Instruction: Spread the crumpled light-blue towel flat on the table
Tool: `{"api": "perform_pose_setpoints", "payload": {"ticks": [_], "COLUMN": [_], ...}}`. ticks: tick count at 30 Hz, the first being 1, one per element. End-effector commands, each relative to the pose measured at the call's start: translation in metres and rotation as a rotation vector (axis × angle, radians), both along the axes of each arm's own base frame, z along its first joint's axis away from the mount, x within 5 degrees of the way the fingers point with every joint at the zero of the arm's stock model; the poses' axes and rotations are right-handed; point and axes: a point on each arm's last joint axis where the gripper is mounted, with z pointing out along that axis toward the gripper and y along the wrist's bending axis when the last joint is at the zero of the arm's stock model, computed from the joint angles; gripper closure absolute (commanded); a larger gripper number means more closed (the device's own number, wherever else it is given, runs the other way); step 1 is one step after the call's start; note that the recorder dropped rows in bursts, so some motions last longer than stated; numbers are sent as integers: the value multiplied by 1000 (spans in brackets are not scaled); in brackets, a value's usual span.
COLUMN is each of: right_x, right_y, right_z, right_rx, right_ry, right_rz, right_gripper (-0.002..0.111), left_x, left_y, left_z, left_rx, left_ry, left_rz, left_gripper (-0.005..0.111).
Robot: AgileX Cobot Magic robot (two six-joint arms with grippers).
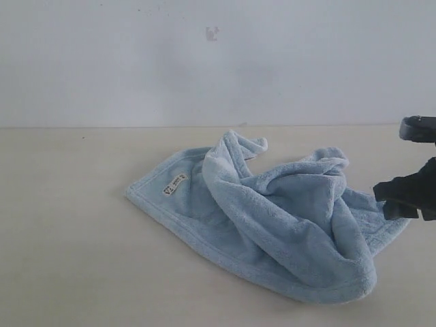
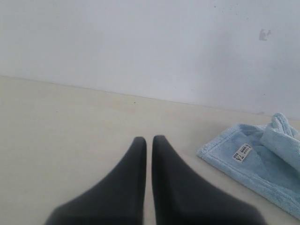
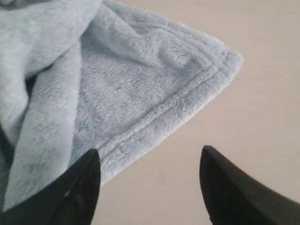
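The light-blue towel [image 1: 272, 211] lies crumpled in the middle of the beige table [image 1: 68, 238], folded over itself, with its white label [image 1: 175, 184] showing on the flat left corner. My right gripper [image 1: 403, 197] hovers at the towel's right edge, open, with nothing between its fingers. In the right wrist view a hemmed towel corner [image 3: 154, 89] lies flat just beyond the open gripper [image 3: 150, 157], and bare table shows between the tips. My left gripper [image 2: 148, 140] is shut and empty over bare table, apart from the towel's labelled corner [image 2: 248, 161]. It is outside the exterior view.
A plain white wall [image 1: 218, 61] rises behind the table's far edge. Bare tabletop stretches to the left of the towel and in front of it.
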Motion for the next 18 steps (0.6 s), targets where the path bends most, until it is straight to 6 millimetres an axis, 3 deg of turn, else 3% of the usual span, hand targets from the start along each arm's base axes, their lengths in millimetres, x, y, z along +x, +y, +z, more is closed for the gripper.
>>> {"api": "perform_pose_setpoints", "payload": {"ticks": [1, 9, 18], "right_x": [32, 75, 85], "right_y": [-7, -13, -17], "right_z": [-10, -28, -50], "right_rx": [-11, -67, -127], "right_ry": [16, 17, 80], "right_rz": [7, 58, 93], "right_gripper": [50, 50, 50], "left_x": [0, 0, 0], "left_y": [0, 0, 0], "left_z": [0, 0, 0], "left_rx": [-6, -6, -6], "left_ry": [-13, -13, -13], "left_rz": [-2, -2, -2], "left_gripper": [103, 103, 103]}}
